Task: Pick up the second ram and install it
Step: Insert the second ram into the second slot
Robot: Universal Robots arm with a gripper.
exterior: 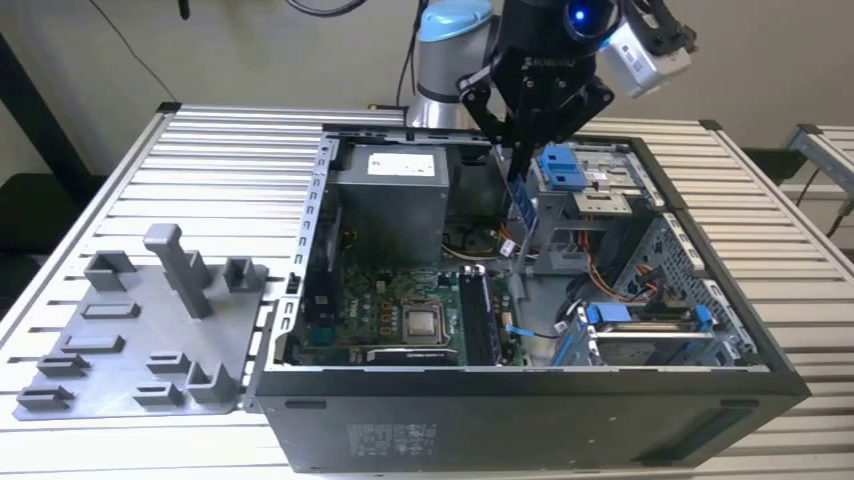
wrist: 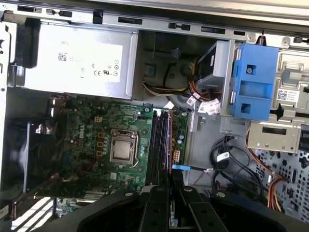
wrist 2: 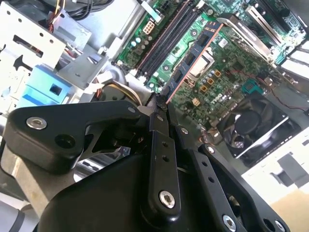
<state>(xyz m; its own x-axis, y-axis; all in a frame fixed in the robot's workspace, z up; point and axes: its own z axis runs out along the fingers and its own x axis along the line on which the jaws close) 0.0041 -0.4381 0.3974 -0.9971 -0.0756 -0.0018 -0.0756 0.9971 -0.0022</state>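
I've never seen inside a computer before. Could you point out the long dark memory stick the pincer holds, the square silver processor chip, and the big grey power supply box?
Long dark memory stick (wrist 2: 193, 60), second wrist view, mid-length.
Square silver processor chip (wrist: 121, 151), first wrist view, its centre.
Big grey power supply box (wrist: 79, 58), first wrist view, its labelled face.

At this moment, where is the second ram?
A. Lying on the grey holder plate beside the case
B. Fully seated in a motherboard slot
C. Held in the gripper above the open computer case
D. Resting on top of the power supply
C. In the exterior view the gripper is shut on the second ram, which hangs edge-down over the open computer case; the second wrist view shows the stick extending from the fingers above the motherboard.
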